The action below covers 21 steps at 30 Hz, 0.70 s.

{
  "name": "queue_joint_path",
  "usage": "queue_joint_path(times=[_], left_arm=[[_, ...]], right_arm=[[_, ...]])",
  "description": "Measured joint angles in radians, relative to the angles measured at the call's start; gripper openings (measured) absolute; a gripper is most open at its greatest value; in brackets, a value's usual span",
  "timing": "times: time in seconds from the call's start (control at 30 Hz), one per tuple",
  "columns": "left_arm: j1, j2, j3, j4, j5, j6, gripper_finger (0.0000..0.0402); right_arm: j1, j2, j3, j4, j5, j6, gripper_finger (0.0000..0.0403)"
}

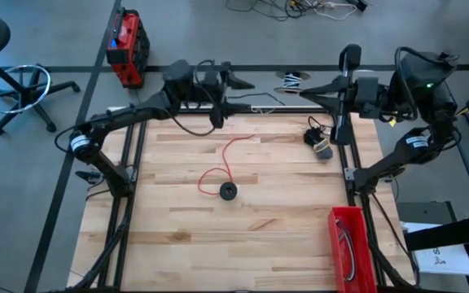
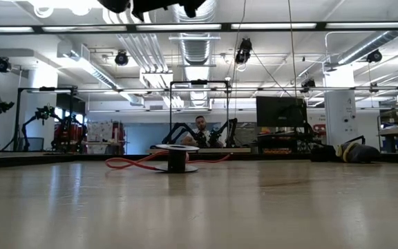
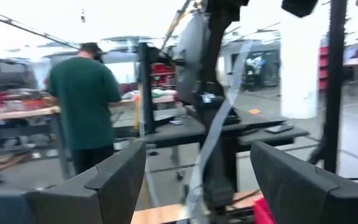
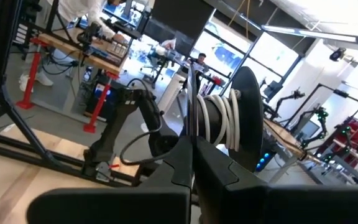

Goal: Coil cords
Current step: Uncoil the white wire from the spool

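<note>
A red cord is seen half-wound on its spool at table centre; a white-wound spool is clamped by the right gripper at two o'clock, apparently for coiling; the left gripper is held open, empty, at twelve.

Table centre blocked — red cord, spool.

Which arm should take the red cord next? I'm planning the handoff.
Probably left: the left gripper is open and empty, while the right gripper already holds a spool of white cord. The red cord lies mid-table.
</note>
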Motion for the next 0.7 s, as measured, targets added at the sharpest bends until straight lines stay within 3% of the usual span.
queue_joint_path(times=[0.17, 0.33, 0.7], left_arm=[[-0.049, 0.009, -0.044, 0.033, -0.001, 0.021, 0.0273], [-0.09, 0.022, -0.102, 0.167, -0.042, 0.038, 0.0269], [-0.12, 0.085, -0.105, 0.216, -0.081, -0.02, 0.0254]], right_arm=[[0.0, 0.012, -0.005, -0.003, -0.002, 0.0, 0.0], [0.0, 0.032, -0.006, -0.005, -0.002, -0.001, 0.0], [0.0, 0.067, -0.006, 0.001, -0.002, -0.018, 0.0]])
